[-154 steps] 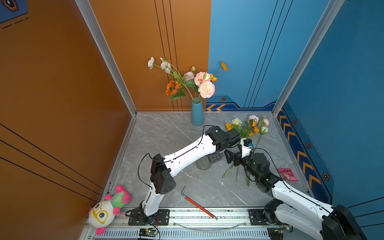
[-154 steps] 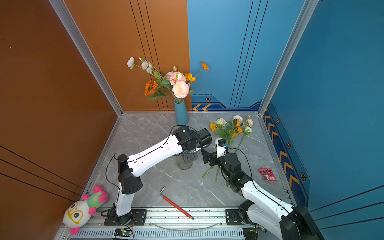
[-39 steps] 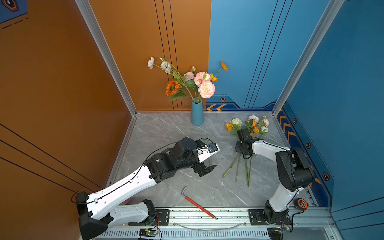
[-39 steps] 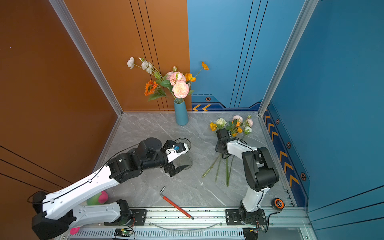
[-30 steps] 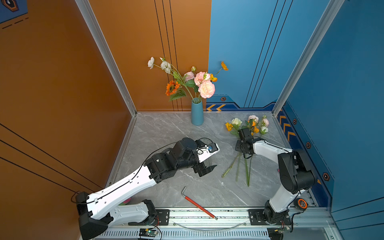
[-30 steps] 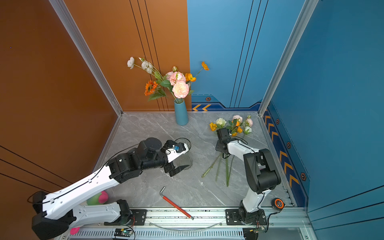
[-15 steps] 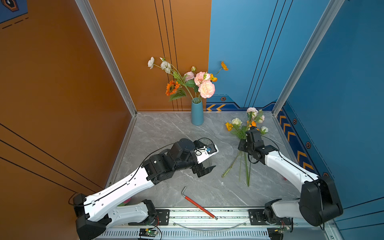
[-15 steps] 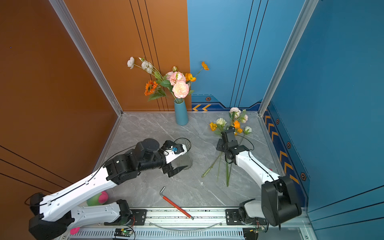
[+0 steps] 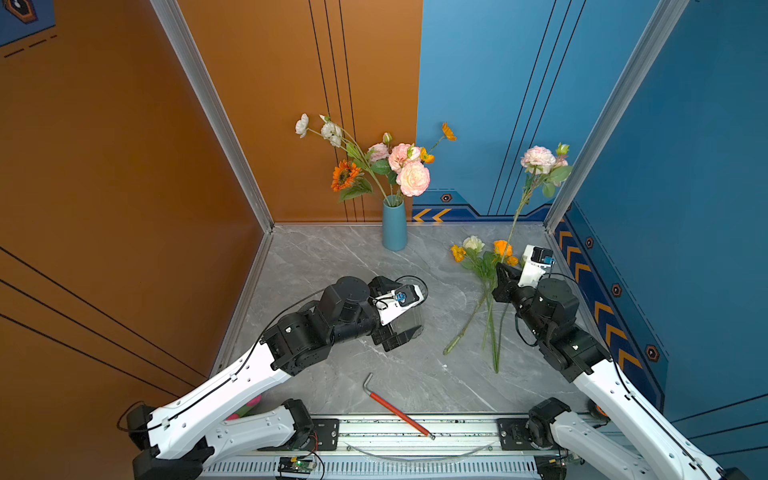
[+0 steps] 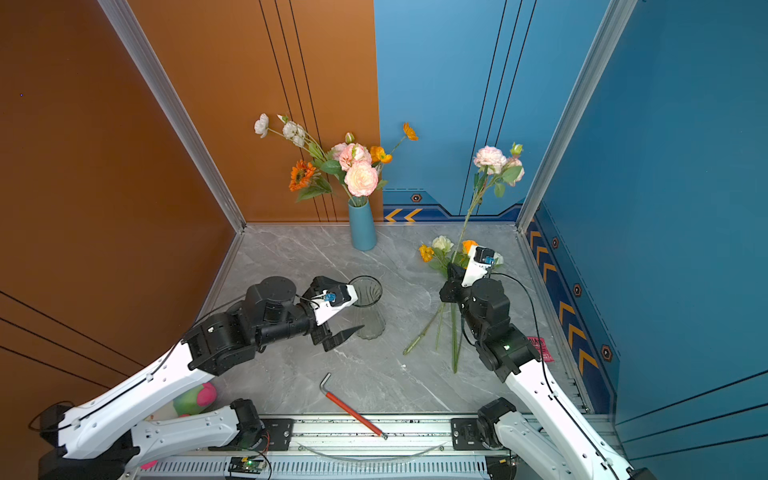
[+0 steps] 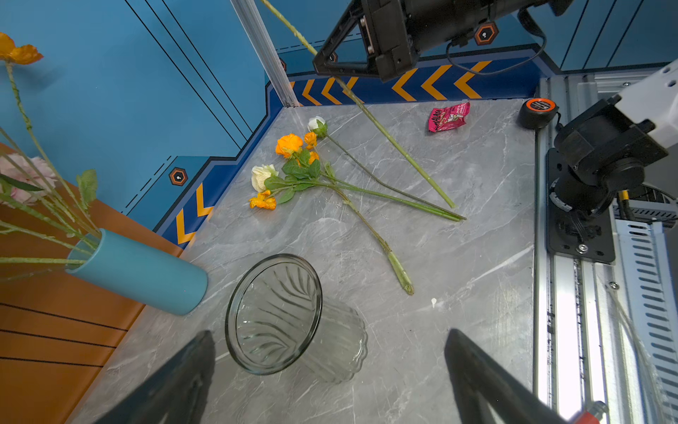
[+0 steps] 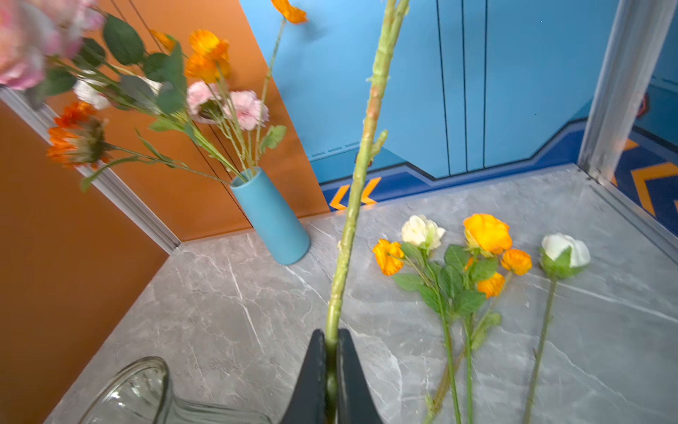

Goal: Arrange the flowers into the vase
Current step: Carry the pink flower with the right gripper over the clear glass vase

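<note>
- The flowers are in three places. One pink flower (image 9: 538, 158) is pinched partway along its green stem (image 12: 352, 205) by the right gripper (image 12: 332, 332). Its fingers are pressed together on that stem.
- The stem rises steeply from those fingertips, so the bloom (image 10: 490, 158) sits high against the blue wall. In the left wrist view the rest of the stem slants down behind the fingers toward the tabletop.
- The loose flowers (image 12: 477, 257) have orange, yellow and cream heads. They lie flat on the grey marble table (image 9: 332, 257), below and just beyond the right fingers, with their stems trailing back under that gripper (image 9: 503, 275).
- A further bunch (image 9: 395, 162) stands in the blue vase (image 10: 362, 226) at the back wall, well beyond both sets of fingers.
- The clear glass vase (image 11: 275, 315) stands empty just ahead of the left gripper (image 11: 328, 336). Its fingers are spread wide and hold nothing. From the wrist view the vase sits in the gap between them, with neither finger clearly touching the glass.
- A red-handled hex key (image 9: 395, 409) lies near the front rail, closer to it than the left fingers are.
- A pink packet (image 11: 449, 116) and a tape measure (image 11: 537, 112) lie by the right arm's base, well apart from either gripper.
</note>
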You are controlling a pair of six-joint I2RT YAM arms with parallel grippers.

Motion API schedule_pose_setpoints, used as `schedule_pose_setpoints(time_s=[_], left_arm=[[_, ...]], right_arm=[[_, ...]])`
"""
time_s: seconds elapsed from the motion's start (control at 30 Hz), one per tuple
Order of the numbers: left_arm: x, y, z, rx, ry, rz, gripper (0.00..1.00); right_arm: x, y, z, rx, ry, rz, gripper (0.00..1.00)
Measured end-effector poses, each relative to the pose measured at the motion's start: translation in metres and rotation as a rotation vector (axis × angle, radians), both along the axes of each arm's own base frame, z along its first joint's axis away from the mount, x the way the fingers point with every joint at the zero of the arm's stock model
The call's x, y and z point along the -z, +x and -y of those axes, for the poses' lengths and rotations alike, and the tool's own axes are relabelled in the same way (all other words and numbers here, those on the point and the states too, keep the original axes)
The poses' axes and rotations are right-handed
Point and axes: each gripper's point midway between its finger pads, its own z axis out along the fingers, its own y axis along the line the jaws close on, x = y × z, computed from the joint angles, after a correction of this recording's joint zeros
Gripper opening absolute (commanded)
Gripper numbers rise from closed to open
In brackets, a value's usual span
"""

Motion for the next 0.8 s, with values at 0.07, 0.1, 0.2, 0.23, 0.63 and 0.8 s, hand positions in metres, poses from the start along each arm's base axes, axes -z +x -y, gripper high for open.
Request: schedule_pose_setpoints(time_s=[0.07,0.1,0.2,0.23,0.63,0.8], left_arm=[[-0.001,-0.001,-0.005,-0.008,-0.001,0.001,0.98],[0.001,-0.001,-0.009,-0.016,-0.003,-0.001,0.98],[0.019,0.002,-0.022,-0.053,0.013,-0.022,0.98],[0.028,0.004,-0.026,-0.069,0.025,-0.032,0.98],[0.034,0.022,-0.068,-0.216,-0.058,-0.037,0.98],[0.026,0.017,-0.068,-0.212,-0.106,-0.057,0.98]], right_arm=[[-0.013,-0.003,-0.016,-0.044,-0.037,0.039,0.00],[-0.023,-0.005,-0.028,-0.075,-0.054,0.068,0.00],[-0.057,-0.016,-0.068,-0.168,-0.103,0.182,0.00],[-0.067,-0.021,-0.082,-0.201,-0.116,0.222,0.00],[-0.169,-0.068,-0.194,-0.369,-0.219,0.604,0.00],[-0.171,-0.059,-0.215,-0.352,-0.227,0.651,0.00]])
